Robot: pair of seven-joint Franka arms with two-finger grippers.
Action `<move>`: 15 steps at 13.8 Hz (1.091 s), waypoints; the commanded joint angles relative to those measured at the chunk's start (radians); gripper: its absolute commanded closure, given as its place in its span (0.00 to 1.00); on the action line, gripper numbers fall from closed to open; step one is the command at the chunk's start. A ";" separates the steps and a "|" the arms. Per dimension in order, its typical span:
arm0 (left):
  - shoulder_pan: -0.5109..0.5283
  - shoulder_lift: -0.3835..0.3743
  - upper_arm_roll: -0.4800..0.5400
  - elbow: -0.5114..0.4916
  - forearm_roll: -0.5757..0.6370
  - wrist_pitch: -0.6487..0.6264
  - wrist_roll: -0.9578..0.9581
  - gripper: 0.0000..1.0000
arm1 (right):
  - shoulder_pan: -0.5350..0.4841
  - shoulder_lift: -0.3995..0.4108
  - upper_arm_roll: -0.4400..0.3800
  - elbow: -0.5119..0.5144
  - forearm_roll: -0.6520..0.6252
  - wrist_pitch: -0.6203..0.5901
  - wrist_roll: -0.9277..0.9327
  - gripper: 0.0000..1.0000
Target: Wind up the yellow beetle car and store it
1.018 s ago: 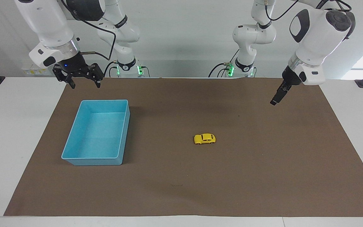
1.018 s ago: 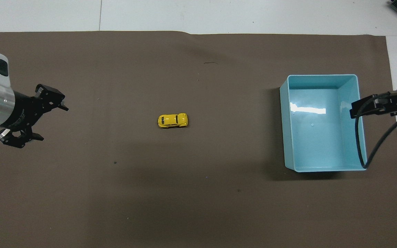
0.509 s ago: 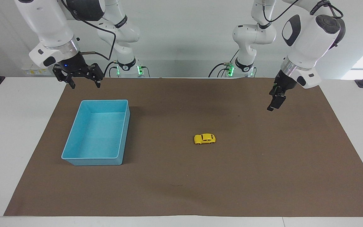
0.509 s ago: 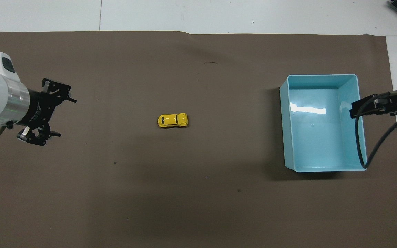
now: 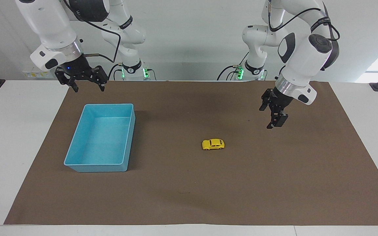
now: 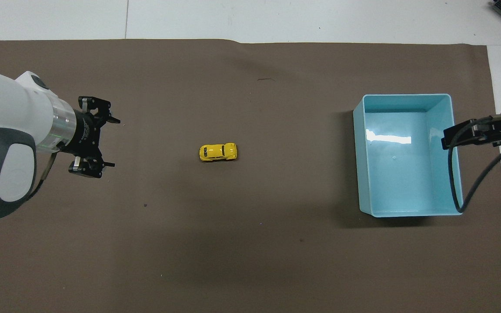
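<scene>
Yellow beetle car (image 5: 213,144) sits on its wheels mid-bench on the brown mat (image 5: 274,183), well apart from the light blue bin (image 5: 77,164), presumably staged for pickup; left gripper (image 5: 273,123) hangs over the mat near it, jaws wide, empty; right gripper (image 5: 87,86) waits, wide, empty.

Colours on the table

Bright yellow beetle-shaped toy car (image 5: 213,144), dark windows; plain light blue plastic bin (image 5: 77,144); plain brown mat (image 5: 274,183); white tabletop (image 5: 8,131).
</scene>
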 commanded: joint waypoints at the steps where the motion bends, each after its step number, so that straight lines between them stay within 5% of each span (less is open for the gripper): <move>1: -0.064 0.056 0.013 -0.008 -0.038 0.082 -0.130 0.00 | -0.010 -0.004 0.004 -0.004 0.014 -0.004 -0.018 0.00; 7: -0.194 0.209 0.013 -0.014 -0.058 0.285 -0.285 0.00 | -0.010 -0.004 0.004 -0.004 0.014 -0.004 -0.018 0.00; 15: -0.306 0.290 0.013 -0.114 -0.080 0.464 -0.371 0.00 | -0.010 -0.004 0.004 -0.004 0.014 -0.004 -0.018 0.00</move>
